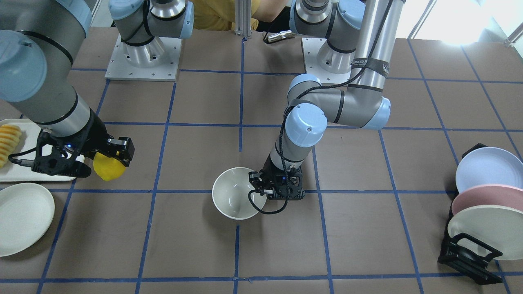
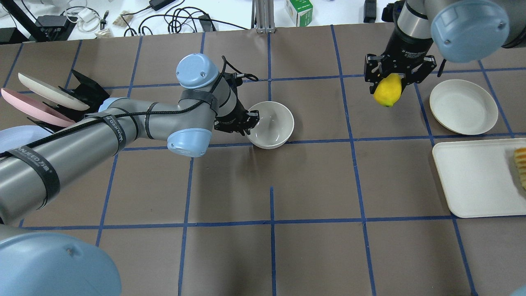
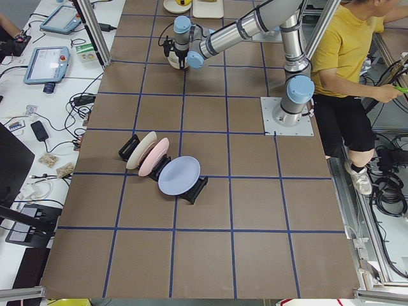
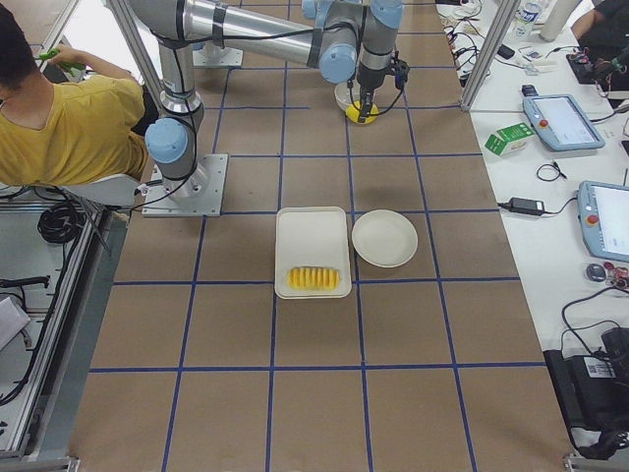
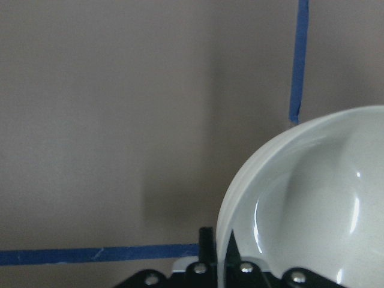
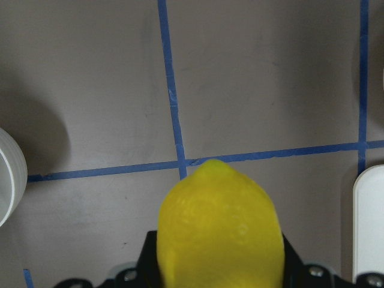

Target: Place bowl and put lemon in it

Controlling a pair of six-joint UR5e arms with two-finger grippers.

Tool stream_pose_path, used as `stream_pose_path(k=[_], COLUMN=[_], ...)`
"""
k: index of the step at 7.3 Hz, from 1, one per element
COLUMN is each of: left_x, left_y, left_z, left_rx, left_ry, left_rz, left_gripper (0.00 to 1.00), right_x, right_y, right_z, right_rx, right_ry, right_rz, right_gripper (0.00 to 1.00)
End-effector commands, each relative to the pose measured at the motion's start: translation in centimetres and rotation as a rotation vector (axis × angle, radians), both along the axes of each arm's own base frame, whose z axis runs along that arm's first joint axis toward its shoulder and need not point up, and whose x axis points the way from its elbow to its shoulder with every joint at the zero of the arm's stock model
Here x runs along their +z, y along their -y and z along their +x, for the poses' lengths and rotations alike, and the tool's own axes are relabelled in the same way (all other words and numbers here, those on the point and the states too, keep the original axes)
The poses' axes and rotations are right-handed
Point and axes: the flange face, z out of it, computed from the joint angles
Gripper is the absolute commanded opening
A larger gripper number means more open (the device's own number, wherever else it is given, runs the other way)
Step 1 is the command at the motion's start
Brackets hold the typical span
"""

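The cream-white bowl stands upright near the table's middle, also in the front view and the left wrist view. My left gripper is shut on the bowl's rim on its left side, one finger inside and one outside. I cannot tell whether the bowl touches the table. My right gripper is shut on the yellow lemon and holds it above the table, well to the right of the bowl. The lemon fills the lower right wrist view and shows in the front view.
A flat cream-white plate lies to the right of the lemon. A white tray with ridged yellow sliced food sits nearer the robot. A black rack of pastel plates stands at the far left.
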Motion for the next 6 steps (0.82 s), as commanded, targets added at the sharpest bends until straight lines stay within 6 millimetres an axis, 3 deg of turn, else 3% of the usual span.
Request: stream_pose_path(k=[1,3,4,6], left_x=[4.1,10.7,15.0,20.1], left_y=[1.3,1.3,0.4,-2.2], left_z=[2.8,6.8,8.4,15.1], left_rx=[-0.023,-0.016,-0.009,-0.102], left_ry=[0.051,0.068,0.093,0.175], left_rz=[-0.087,-0.057,0.010,0.110], left_gripper=[1.00,1.00,1.00,1.00], right_x=[-0.3,-0.1,-0.8,-4.6], right_y=[-0.4,-0.8,-0.9,-0.4], right_z=[3.6,7.9,11.1,17.7], right_rx=[0.016,0.023,0.007,-0.022], right_ry=[0.019,0.102,0.101,0.098], right_rz=[-0.003,-0.022,-0.046,-0.039], right_gripper=[0.00,0.00,0.00,0.00])
